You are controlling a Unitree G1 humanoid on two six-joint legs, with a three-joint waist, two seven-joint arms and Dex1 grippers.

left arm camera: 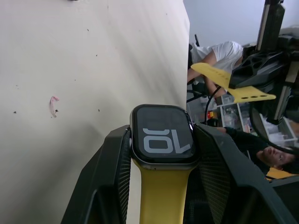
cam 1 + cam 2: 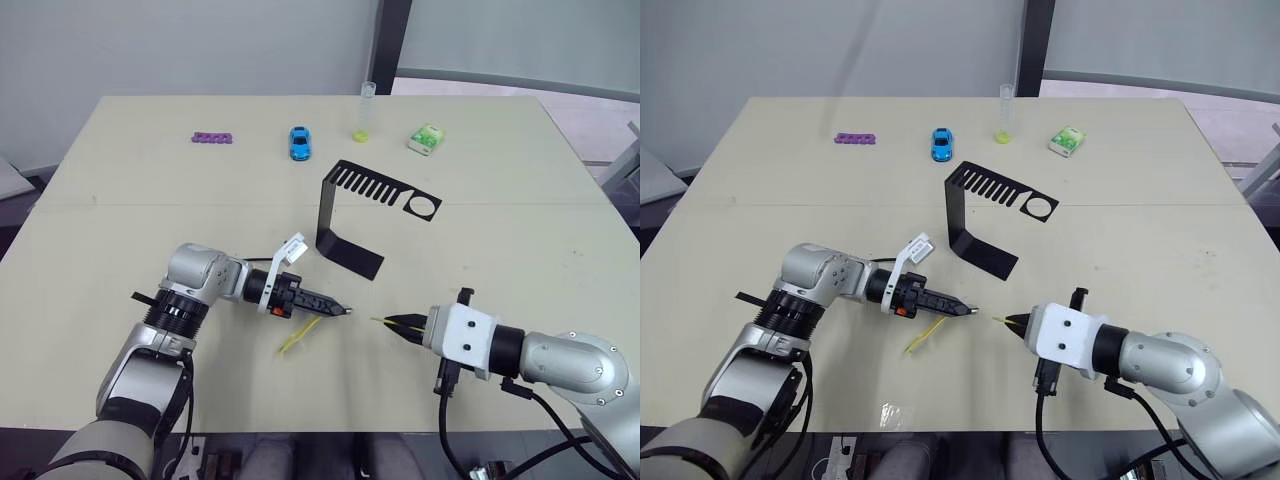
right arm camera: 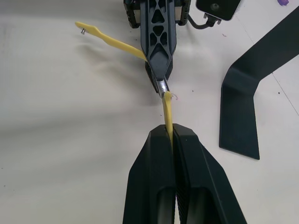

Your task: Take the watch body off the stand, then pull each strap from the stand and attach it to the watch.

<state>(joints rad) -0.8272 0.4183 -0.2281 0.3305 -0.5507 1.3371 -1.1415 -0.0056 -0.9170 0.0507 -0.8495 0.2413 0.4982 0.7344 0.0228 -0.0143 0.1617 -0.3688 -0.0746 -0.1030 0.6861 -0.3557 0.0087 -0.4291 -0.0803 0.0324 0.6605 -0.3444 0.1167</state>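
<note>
**A:** What do the head views show of progress?

**B:** The black stand (image 2: 352, 215) sits mid-table with its slots and ring hole bare, so the watch body and both straps are off it. The left gripper (image 2: 343, 311) and the right gripper (image 2: 395, 322) face each other, tips near, in front of the stand. One yellow strap (image 2: 300, 335) hangs from the left gripper to the table.

**A:** And the left wrist view?

**B:** The left gripper's fingers (image 1: 112, 163) are clamped on the sides of the watch body (image 1: 162, 136), its screen showing light digits. That first strap is already joined to it.

**A:** The right wrist view?

**B:** The right gripper's fingers (image 3: 154, 172) are pressed together on the second strap (image 3: 167, 112), whose free end is still just short of the watch body's edge. I judge only this last attachment remains; it has not seated yet.
</note>
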